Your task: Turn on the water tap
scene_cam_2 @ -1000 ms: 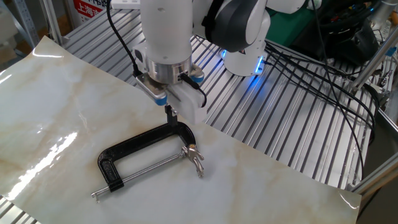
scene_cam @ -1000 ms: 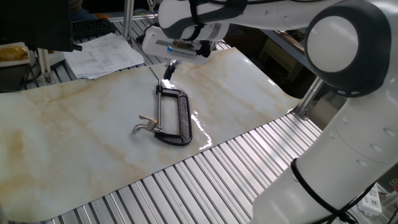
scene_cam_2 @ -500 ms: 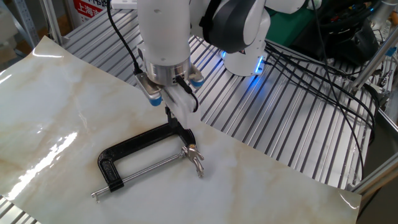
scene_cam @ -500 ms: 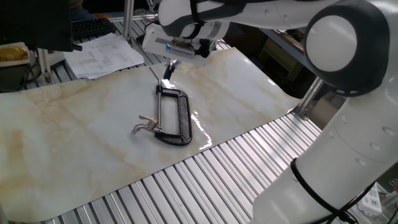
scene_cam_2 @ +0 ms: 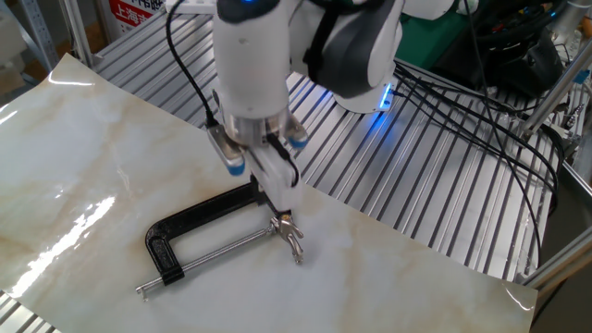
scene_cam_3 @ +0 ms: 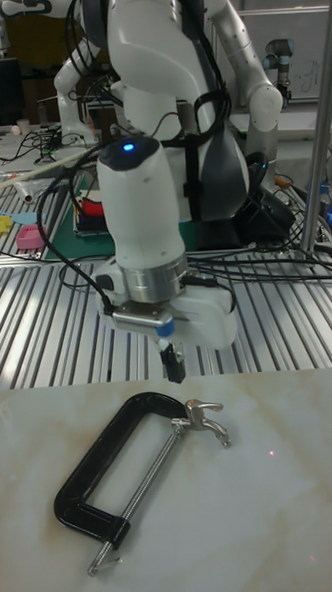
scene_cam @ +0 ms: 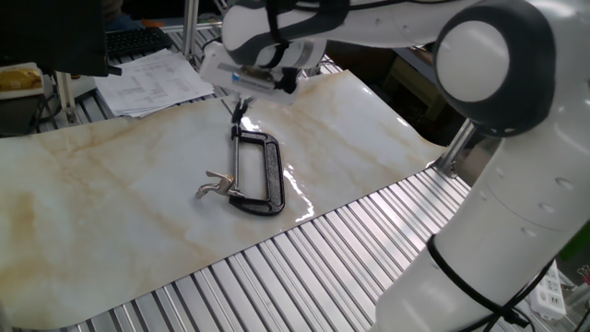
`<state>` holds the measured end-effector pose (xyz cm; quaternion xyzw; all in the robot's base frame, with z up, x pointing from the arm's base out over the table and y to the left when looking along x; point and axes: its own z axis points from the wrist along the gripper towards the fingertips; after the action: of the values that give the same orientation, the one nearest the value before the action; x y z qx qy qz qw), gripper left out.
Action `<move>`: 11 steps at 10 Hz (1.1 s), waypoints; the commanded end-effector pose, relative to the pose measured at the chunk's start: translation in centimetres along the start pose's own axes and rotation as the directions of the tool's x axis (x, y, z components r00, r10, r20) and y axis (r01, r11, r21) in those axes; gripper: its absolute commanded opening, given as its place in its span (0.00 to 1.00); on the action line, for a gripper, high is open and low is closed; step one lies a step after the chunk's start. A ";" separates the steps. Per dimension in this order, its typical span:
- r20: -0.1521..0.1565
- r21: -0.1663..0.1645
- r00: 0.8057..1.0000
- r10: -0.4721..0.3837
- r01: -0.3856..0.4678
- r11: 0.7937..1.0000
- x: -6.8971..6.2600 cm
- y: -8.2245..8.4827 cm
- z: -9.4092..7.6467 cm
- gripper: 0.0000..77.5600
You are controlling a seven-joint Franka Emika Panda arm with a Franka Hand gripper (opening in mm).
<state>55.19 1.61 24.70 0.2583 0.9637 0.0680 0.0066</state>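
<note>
One white Franka arm (scene_cam: 498,157) reaches over a marble-pattern sheet (scene_cam: 111,194) that covers part of a slatted aluminium table (scene_cam_2: 416,166).

One C-clamp (scene_cam_2: 208,236) lies flat on the sheet, roughly mid-sheet: black C-frame, thin straight rod (scene_cam_2: 217,252), small silver tap at the jaw. Long axis follows the rod. In the other fixed view it runs lower-left to upper-right, tap end nearest the bare slats, free rod tip toward the sheet's near edge. In the tall fixed view the tap (scene_cam_3: 207,416) sits at upper right and the rod tip at lower left.

One gripper (scene_cam_3: 173,363) points straight down, tips above the clamp frame's jaw end, just beside the tap. I see no contact with the frame. Fingertips look drawn together, with no gap visible between them, and nothing is held.

Around: stack of papers (scene_cam: 152,81) and a keyboard (scene_cam: 136,39) off the sheet's far corner, black cable bundle (scene_cam_2: 472,102) on the slats, a second white robot (scene_cam_3: 192,95) behind the table. Nothing lies on the clamp. In the other fixed view the wrist partly hides the frame's jaw end.
</note>
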 end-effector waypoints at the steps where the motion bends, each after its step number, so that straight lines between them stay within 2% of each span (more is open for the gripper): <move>1: 0.014 0.001 0.999 0.029 -0.029 1.000 -0.2 1.8 3.2 0.00; 3: 0.015 0.003 0.999 0.036 -0.036 0.999 -0.3 2.3 4.2 0.00; 7: 0.026 -0.008 0.998 0.050 -0.050 0.999 -0.1 2.8 7.8 0.00; 11: 0.034 -0.016 0.998 0.057 -0.056 0.998 0.3 2.5 10.3 0.00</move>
<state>56.89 4.99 15.85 0.2843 0.9561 0.0684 0.0188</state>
